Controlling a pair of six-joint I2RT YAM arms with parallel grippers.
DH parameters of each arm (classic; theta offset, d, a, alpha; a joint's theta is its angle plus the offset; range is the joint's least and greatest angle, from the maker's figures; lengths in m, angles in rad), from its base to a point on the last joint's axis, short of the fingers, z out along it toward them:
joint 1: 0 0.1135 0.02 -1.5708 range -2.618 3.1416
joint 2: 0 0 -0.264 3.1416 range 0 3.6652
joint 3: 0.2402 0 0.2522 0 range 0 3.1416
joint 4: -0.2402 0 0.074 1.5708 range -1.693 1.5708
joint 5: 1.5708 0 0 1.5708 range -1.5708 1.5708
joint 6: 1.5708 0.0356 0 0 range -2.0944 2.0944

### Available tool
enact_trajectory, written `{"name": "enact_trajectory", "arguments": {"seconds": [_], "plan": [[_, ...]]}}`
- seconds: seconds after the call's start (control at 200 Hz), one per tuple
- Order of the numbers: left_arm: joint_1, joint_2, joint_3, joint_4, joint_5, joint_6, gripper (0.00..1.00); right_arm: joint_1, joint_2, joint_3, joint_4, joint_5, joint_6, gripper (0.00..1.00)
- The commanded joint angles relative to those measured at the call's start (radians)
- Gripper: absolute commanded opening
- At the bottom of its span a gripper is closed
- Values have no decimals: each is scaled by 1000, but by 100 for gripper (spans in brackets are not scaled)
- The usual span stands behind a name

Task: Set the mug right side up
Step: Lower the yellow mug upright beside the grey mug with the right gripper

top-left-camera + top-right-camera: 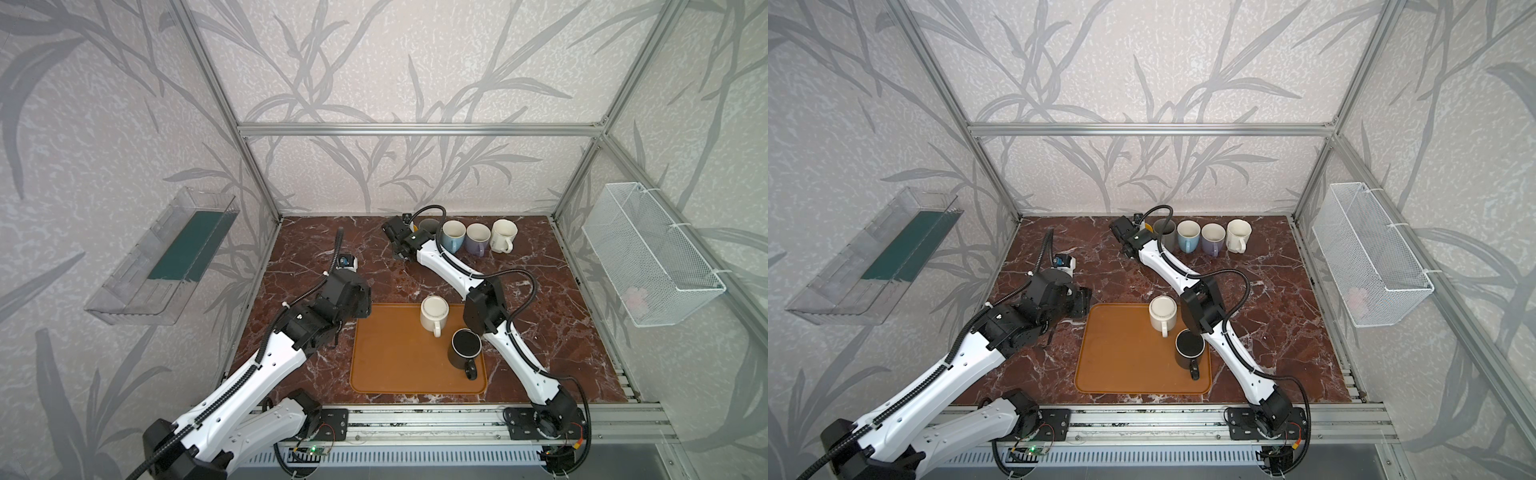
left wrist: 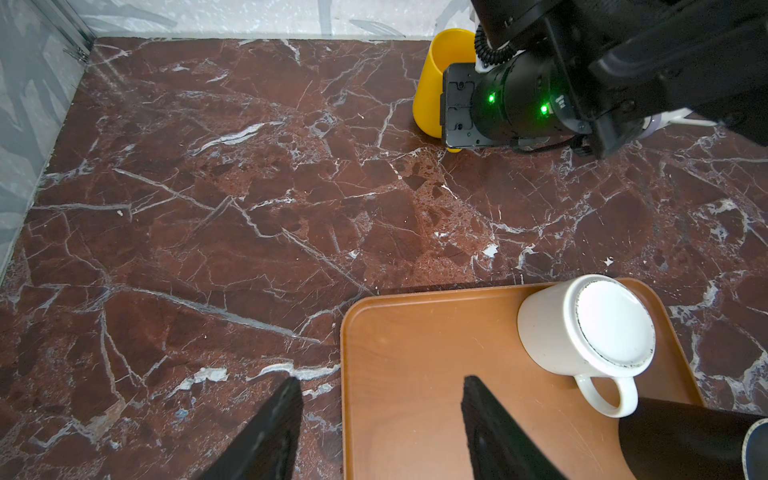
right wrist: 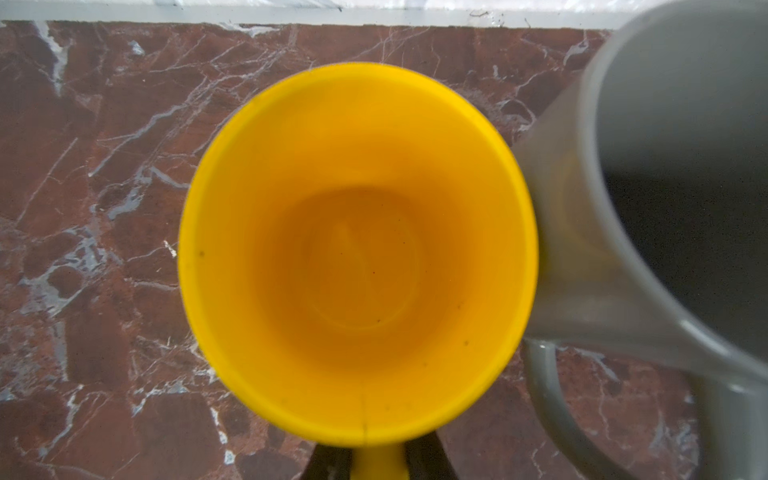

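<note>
One yellow mug (image 3: 357,257) upright at back of surface (image 2: 208,208), mouth up, long axis vertical, just beside grey mug (image 3: 665,166). Handle points toward right gripper (image 3: 379,457), clamped on it. Left gripper (image 2: 381,384) empty, jaws apart, above tray (image 2: 415,332) edge. White mug (image 2: 582,328) on tray upside down, base up, handle toward front.

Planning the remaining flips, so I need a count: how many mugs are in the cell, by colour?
Yellow: 1, the yellow mug
Grey: 1, the grey mug
Blue: 1, the blue mug
Purple: 1, the purple mug
White: 2, the back-row white mug and the upside-down white mug
Black: 1, the black mug
Total: 7 mugs
</note>
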Motion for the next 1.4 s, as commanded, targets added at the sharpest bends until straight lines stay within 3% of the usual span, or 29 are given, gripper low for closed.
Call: {"name": "enact_trajectory", "arguments": {"seconds": [0.0,0.335,0.955,1.399], "plan": [[-5,-10,-10,-16,3,-12,63,-5,0,51,53,29,27,0],[-4,-4,-6,-18,21,-9,63,-14,32,72,58,28,57,0],[-7,1,2,-28,28,-15,63,-23,22,68,82,-28,71,18],[-8,1,0,-30,33,-20,63,-29,7,54,100,-48,64,23]]}}
